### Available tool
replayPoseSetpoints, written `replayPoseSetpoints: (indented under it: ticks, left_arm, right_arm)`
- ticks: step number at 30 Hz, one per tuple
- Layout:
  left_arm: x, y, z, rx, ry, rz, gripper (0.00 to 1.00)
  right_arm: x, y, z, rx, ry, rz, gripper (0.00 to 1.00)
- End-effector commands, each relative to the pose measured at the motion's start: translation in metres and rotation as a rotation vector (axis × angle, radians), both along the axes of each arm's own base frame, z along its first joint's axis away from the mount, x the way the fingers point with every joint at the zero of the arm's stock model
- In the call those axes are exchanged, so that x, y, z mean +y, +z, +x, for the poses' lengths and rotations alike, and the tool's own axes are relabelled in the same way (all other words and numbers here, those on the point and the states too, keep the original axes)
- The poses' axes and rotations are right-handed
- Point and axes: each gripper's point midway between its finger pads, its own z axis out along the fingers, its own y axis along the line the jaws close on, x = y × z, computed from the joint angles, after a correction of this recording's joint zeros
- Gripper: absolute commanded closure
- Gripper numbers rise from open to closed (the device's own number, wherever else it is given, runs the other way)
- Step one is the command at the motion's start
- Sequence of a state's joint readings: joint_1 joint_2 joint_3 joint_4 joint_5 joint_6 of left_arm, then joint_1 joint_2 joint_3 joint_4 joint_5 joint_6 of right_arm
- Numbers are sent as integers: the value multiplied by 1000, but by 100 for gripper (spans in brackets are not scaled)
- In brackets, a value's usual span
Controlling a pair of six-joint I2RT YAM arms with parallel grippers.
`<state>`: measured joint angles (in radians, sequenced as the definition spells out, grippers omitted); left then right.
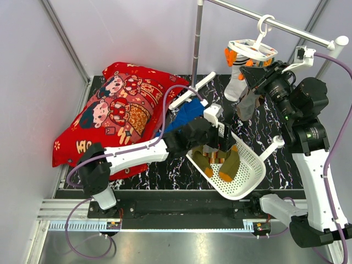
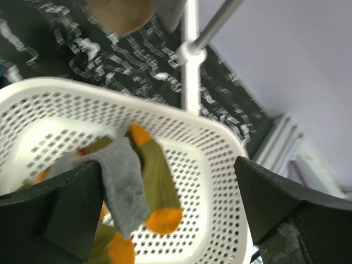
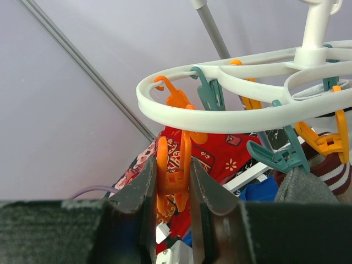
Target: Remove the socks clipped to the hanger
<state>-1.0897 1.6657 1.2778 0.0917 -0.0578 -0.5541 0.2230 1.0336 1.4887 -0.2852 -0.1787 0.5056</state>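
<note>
The white ring hanger (image 1: 252, 50) hangs by its hook from a rail at the upper right. A white sock with dark bands (image 1: 236, 82) and a grey-brown sock (image 1: 247, 104) hang clipped under it. My right gripper (image 1: 259, 74) is at the hanger. In the right wrist view it (image 3: 172, 165) is shut on an orange peg (image 3: 175, 170) under the hanger's outer ring (image 3: 220, 118); no sock shows in that peg. My left gripper (image 2: 170, 209) is open over the white basket (image 2: 220, 181). A grey sock (image 2: 124, 181) lies by its left finger, over olive socks with orange toes (image 2: 159, 187).
A red patterned cushion (image 1: 115, 110) lies at the back left, with a blue cloth (image 1: 184, 115) beside it. The rail (image 1: 291, 27) and an upright pole (image 1: 196, 44) stand behind. A grey sock (image 3: 302, 187) and a brown striped cuff (image 3: 330, 170) hang from other pegs.
</note>
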Motion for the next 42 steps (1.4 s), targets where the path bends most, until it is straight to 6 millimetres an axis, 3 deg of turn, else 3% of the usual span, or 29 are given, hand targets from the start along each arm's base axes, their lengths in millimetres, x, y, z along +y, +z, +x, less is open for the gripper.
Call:
replayPoseSetpoints:
  ticks: [1, 6, 11, 14, 15, 17, 18, 19, 21, 23, 24, 31, 35, 36, 38, 39, 41, 42]
  left_arm:
    - [21, 10, 14, -51, 123, 166, 1]
    - [33, 0, 12, -87, 208, 283, 1]
    - [32, -3, 9, -102, 226, 324, 1]
    - [20, 16, 12, -181, 187, 263, 1]
    - [10, 32, 15, -225, 173, 203, 1]
    - [3, 46, 23, -306, 146, 187, 1]
    - [-4, 64, 29, -343, 151, 139, 1]
    - [-6, 63, 36, -370, 144, 157, 1]
    - [-21, 95, 42, -420, 117, 56, 1]
    - [-30, 102, 51, -454, 97, 31, 1]
    - [-33, 119, 57, -480, 104, -14, 1]
    - [-65, 115, 80, -534, 33, -24, 3]
    - [-77, 127, 78, -537, -1, -99, 29]
    - [-78, 124, 79, -518, -4, -91, 47]
    - [-81, 124, 83, -496, -9, -104, 61]
    - [-81, 123, 81, -489, -22, -108, 76]
    - [-78, 131, 79, -488, -26, -125, 88]
    - [-76, 127, 78, -479, -29, -120, 100]
  right_arm:
    - [3, 33, -23, -105, 47, 20, 100]
    - [3, 32, -25, -97, 51, 36, 100]
    - [3, 35, -28, -99, 55, 49, 100]
    - [3, 37, -30, -100, 58, 61, 100]
    - [3, 37, -30, -96, 60, 71, 100]
    - [4, 34, -29, -79, 64, 90, 100]
    - [5, 33, -28, -62, 66, 125, 100]
    - [5, 33, -27, -63, 68, 141, 100]
    - [5, 28, -22, -38, 60, 171, 100]
    - [4, 24, -19, -24, 52, 186, 100]
    - [3, 25, -19, -27, 46, 194, 100]
    - [4, 24, -22, -21, 56, 227, 100]
    - [3, 21, -22, -11, 56, 239, 100]
    - [4, 20, -22, -9, 62, 239, 100]
    - [7, 17, -22, -1, 73, 233, 100]
    - [8, 17, -23, 1, 81, 233, 99]
    - [8, 17, -25, 1, 88, 236, 93]
    - [9, 17, -27, 1, 94, 236, 88]
